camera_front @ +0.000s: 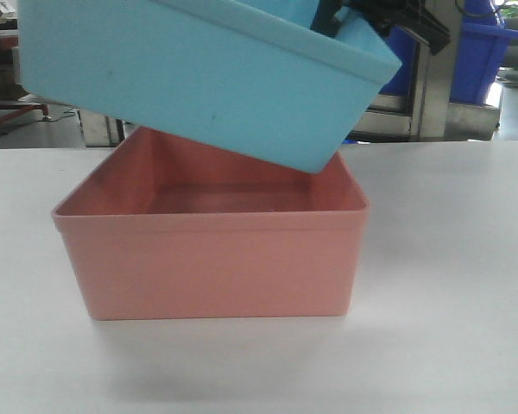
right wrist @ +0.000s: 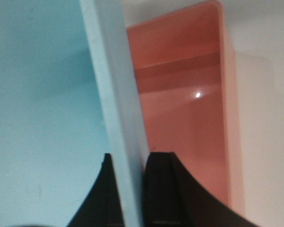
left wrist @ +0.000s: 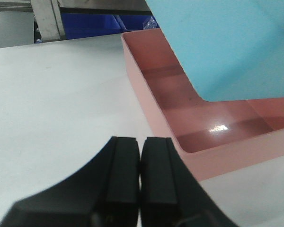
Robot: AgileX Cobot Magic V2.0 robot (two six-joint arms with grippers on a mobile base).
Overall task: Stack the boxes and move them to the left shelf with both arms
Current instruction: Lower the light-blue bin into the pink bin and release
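Above tabletop (camera_front: 453, 276), blue tub (camera_front: 198, 78) tilts right-end down.

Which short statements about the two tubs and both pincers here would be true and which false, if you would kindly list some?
1. The blue tub is tilted above the pink tub. True.
2. The right pincer clamps the blue tub's wall. True.
3. The left pincer holds the pink tub. False: it is shut on nothing, beside that tub.
4. The pink tub has a bottle inside. False: its visible inside is bare.
5. The pink tub sits on rollers. False: it sits on the white table.
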